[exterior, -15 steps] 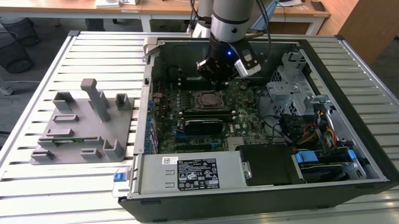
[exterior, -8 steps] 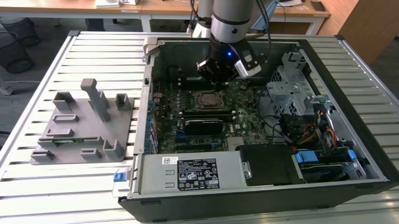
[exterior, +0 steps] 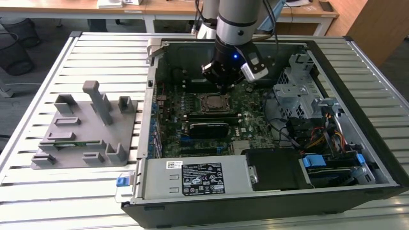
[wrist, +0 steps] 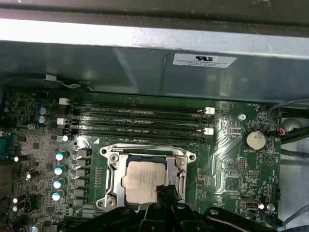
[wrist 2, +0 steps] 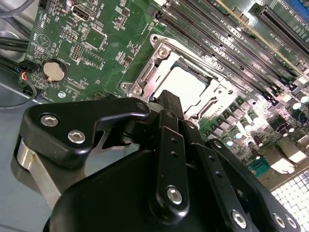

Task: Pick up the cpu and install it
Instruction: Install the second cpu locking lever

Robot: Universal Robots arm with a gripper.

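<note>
While the cpu [wrist: 143,177] is lying flat inside the socket [wrist: 112,170] on the motherboard [exterior: 252,103], the gripper [wrist: 166,191] is hovering just above its edge; its jaws are shut. Pressing down off-centre is risking a skewed chip and bent contacts.

Robotics lab or test workshop with an office feel. Slatted white metal workbench [exterior: 96,52] carries an open black desktop computer case [exterior: 357,96], green motherboard [exterior: 249,103] exposed. On the exterior view's left, a grey moulded parts fixture [exterior: 86,127]. Far side: pale wooden desks [exterior: 160,9], a black mesh wastebasket [exterior: 13,50], grey floor.
</note>
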